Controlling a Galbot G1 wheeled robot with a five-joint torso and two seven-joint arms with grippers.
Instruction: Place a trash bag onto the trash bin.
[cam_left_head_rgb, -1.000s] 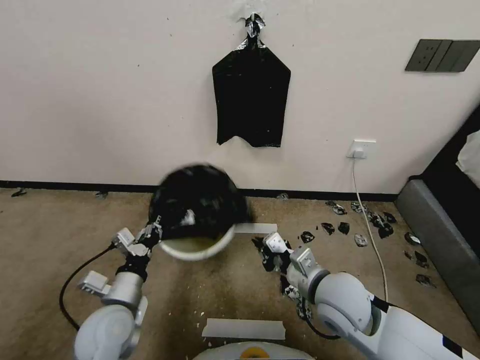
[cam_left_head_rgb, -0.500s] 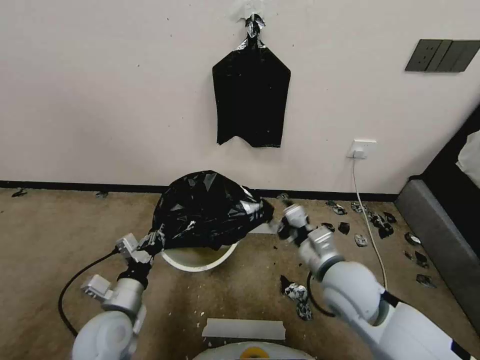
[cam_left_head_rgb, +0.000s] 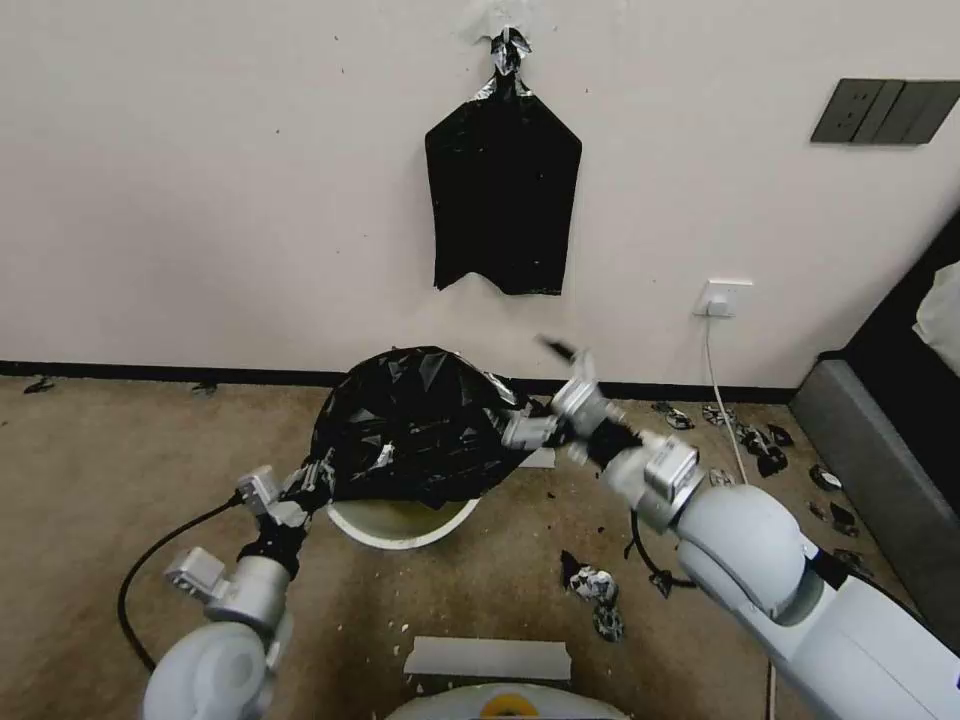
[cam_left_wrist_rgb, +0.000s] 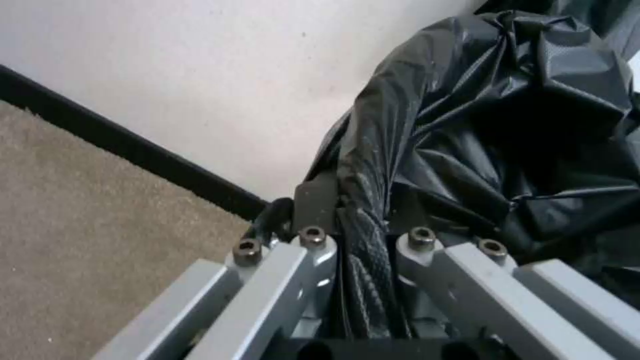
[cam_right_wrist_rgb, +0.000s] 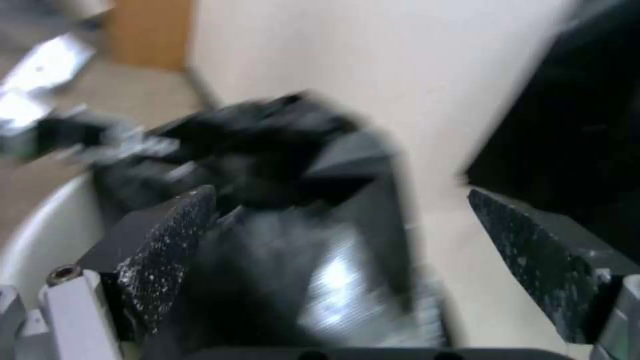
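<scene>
The trash bin (cam_left_head_rgb: 400, 522) stands on the brown carpet floor (cam_left_head_rgb: 100, 470), close to the white wall (cam_left_head_rgb: 200, 180). The trash bag (cam_left_head_rgb: 415, 425) is puffed up in a big black shiny lump on top of the bin and hides the far part of the rim. The near part of the rim peeks out below the bag, cream-white and round. The left gripper (cam_left_head_rgb: 312, 478) is at the left side of the bag, just beside the bin's rim. In the left wrist view its two fingers (cam_left_wrist_rgb: 313, 250) are pressed close together with a twisted strip of the bag (cam_left_wrist_rgb: 363, 235) pinched between them. The right gripper (cam_left_head_rgb: 550, 415) is at the right side of the bag, up above the floor. In the right wrist view its two dark pads (cam_right_wrist_rgb: 167, 235) stand wide apart, with the bag (cam_right_wrist_rgb: 267, 150) lying in the gap between them, and the pads do not squeeze it. A flat black bag (cam_left_head_rgb: 503, 195) hangs high on the wall behind. Small black scraps (cam_left_head_rgb: 760, 450) lie on the floor to the right, near a white cord (cam_left_head_rgb: 740, 450). A strip of pale tape (cam_left_head_rgb: 490, 657) lies on the floor near the robot.
</scene>
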